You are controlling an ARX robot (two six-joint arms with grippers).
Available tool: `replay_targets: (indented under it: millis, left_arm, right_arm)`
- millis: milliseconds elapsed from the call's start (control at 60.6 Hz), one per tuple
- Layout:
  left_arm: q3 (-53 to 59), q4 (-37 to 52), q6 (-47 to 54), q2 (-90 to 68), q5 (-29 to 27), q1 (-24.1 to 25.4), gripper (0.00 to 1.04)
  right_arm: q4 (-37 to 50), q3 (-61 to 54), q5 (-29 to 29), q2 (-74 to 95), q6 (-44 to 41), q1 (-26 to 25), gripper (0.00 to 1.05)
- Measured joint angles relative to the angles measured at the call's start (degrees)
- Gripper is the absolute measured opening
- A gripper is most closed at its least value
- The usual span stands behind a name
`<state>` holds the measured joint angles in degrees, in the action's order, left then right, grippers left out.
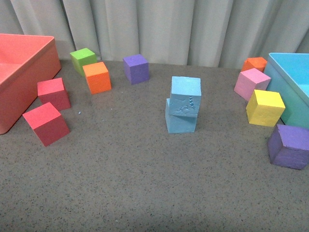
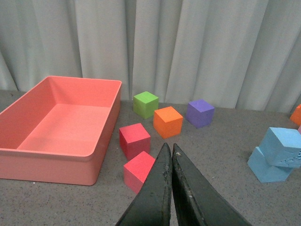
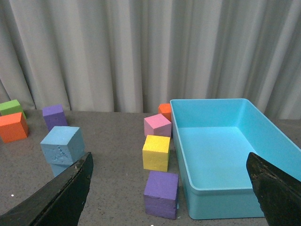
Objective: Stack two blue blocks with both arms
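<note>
Two sky-blue cubes stand stacked in the middle of the table. The upper blue cube [image 1: 186, 96] has embossed marks on its front face and sits slightly turned on the lower blue cube [image 1: 181, 121]. The stack also shows in the left wrist view [image 2: 277, 153] and in the right wrist view [image 3: 62, 147]. No arm appears in the front view. My left gripper [image 2: 170, 148] is shut and empty, well away from the stack, back from the red cubes. My right gripper [image 3: 169, 162] is wide open and empty, away from the stack.
A red bin [image 1: 19, 87] stands at the left with two red cubes [image 1: 47, 123], a green cube [image 1: 82, 58], an orange cube [image 1: 97, 77] and a purple cube [image 1: 135, 68]. A turquoise bin [image 1: 289, 82] stands at the right with pink [image 1: 251, 83], yellow [image 1: 264, 107], orange [image 1: 254, 63] and purple [image 1: 288, 146] cubes.
</note>
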<state>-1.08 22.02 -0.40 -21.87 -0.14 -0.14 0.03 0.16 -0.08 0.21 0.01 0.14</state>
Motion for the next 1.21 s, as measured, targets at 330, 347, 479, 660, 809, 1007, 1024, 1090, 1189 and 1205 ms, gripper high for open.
replay_targets:
  millis: [330, 347, 479, 660, 809, 1007, 1024, 1090, 1189, 1205]
  left_arm:
    - [0.00, -8.31, 0.00, 8.37, 0.00, 0.00, 0.04]
    - [0.00, -8.79, 0.00, 8.85, 0.00, 0.00, 0.04]
    - [0.00, -10.69, 0.00, 10.78, -0.02, 0.00, 0.04]
    - [-0.02, -21.03, 0.00, 19.21, 0.07, 0.00, 0.04]
    - [-0.02, -21.88, 0.02, 21.53, 0.07, 0.00, 0.04]
    - [-0.02, -21.90, 0.00, 21.62, 0.07, 0.00, 0.36]
    - [-0.02, -21.90, 0.00, 21.62, 0.07, 0.00, 0.37]
    - [-0.02, -21.90, 0.00, 21.62, 0.07, 0.00, 0.52]
    - [-0.02, -21.90, 0.00, 21.62, 0.07, 0.00, 0.70]
    - [-0.02, -21.90, 0.00, 21.62, 0.07, 0.00, 0.73]
  right_arm:
    - [0.00, 0.00, 0.00, 0.00, 0.00, 0.00, 0.95]
    - [0.00, 0.00, 0.00, 0.00, 0.00, 0.00, 0.95]
    - [0.00, 0.00, 0.00, 0.00, 0.00, 0.00, 0.95]
    - [0.00, 0.00, 0.00, 0.00, 0.00, 0.00, 0.95]
    - [0.00, 0.00, 0.00, 0.00, 0.00, 0.00, 0.95]
    - [0.00, 0.00, 0.00, 0.00, 0.00, 0.00, 0.95]
    - [0.00, 0.00, 0.00, 0.00, 0.00, 0.00, 0.95]
    - [0.00, 0.00, 0.00, 0.00, 0.00, 0.00, 0.95]
    - [0.00, 0.00, 0.00, 0.00, 0.00, 0.00, 0.95]
    - [0.00, 0.00, 0.00, 0.00, 0.00, 0.00, 0.95]
